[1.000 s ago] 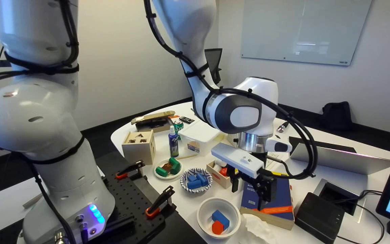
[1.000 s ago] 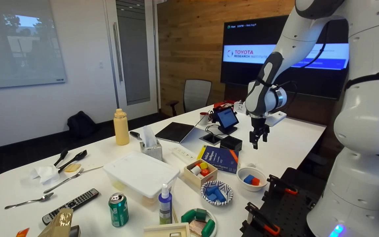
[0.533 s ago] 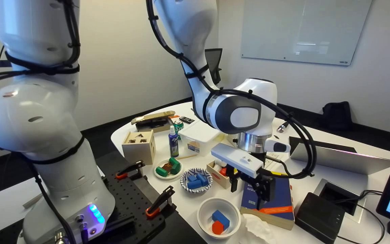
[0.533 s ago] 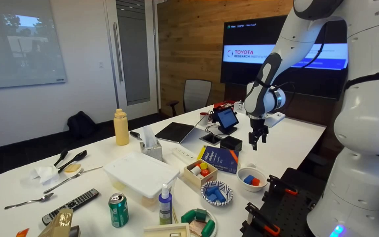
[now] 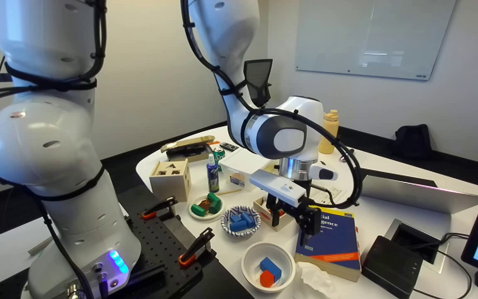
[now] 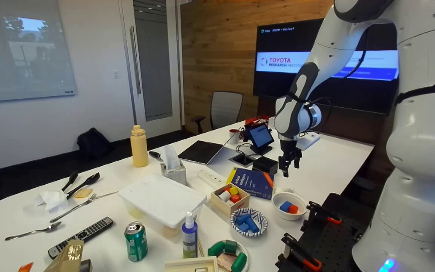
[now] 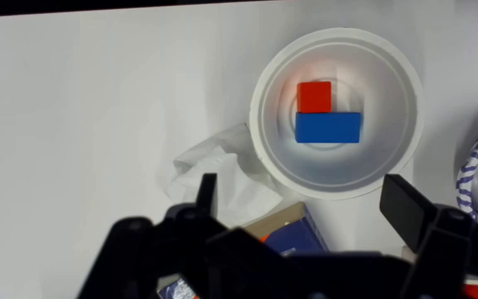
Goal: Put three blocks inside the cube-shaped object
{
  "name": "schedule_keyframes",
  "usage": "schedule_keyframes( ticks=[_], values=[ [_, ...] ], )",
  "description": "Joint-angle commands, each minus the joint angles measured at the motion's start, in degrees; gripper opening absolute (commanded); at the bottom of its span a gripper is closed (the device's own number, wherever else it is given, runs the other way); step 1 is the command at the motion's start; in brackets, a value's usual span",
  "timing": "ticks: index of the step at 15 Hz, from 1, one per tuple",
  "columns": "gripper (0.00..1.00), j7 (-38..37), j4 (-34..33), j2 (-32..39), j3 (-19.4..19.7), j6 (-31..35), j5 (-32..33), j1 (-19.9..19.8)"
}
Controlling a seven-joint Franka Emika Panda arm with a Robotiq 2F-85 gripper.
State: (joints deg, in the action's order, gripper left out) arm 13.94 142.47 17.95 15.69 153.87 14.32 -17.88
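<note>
The claw (image 7: 299, 192) hangs spread; by the table's (image 7: 77, 104) robot-side edge stand the cube (image 5: 170, 185) and a bowl (image 7: 388, 120) holding red block (image 7: 313, 96), blue block (image 7: 328, 127).

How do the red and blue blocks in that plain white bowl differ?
The red block is bright red; the blue block is deep blue. In the wrist view, the red block looks short and squarish, while the blue block is a longer bar. Both lie side by side in the white bowl.
</note>
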Motion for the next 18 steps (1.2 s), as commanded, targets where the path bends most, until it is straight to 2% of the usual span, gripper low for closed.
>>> schedule_keyframes(
  ticks=[1,7,13,18],
  values=[
    [1.0,-4.61,2.46,0.42,0.62,0.31,0.64,2.86],
    [1.0,-6.47,2.52,7.85,1.96,2.92,1.52,3.5],
    [1.0,-5.53,-1.39,16.57,0.55,7.04,0.05,3.4],
    [1.0,-5.27,-4.56,21.58,-0.11,7.26,-0.49,3.34]
  ],
)
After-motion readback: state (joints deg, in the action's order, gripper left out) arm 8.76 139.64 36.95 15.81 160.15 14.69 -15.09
